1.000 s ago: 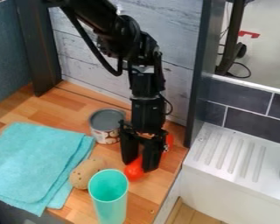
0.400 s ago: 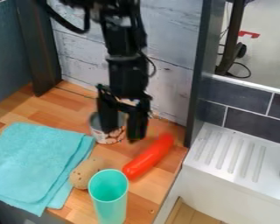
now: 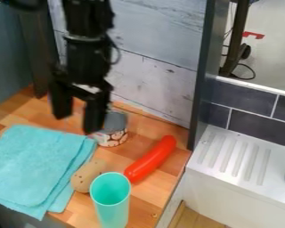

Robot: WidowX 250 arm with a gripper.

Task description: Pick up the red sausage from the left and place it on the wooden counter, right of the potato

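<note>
Pincer (image 3: 78, 125) hung spread, empty, left of can (image 3: 116, 132); red sausage-like piece (image 3: 151, 159) lay loose on worktop (image 3: 146, 195), right: handling looked finished or unstarted.

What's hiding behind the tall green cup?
Behind the green cup, a brown lump peeks out at picture left, and a long red thing lies at picture right. The cup covers whatever is right behind it.

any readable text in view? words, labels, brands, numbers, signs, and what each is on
None that can be read.
Can: patterned label below the gripper; any lettering too small to read.
Cup, towel, red sausage shape, brown potato shape: no text seen.
</note>
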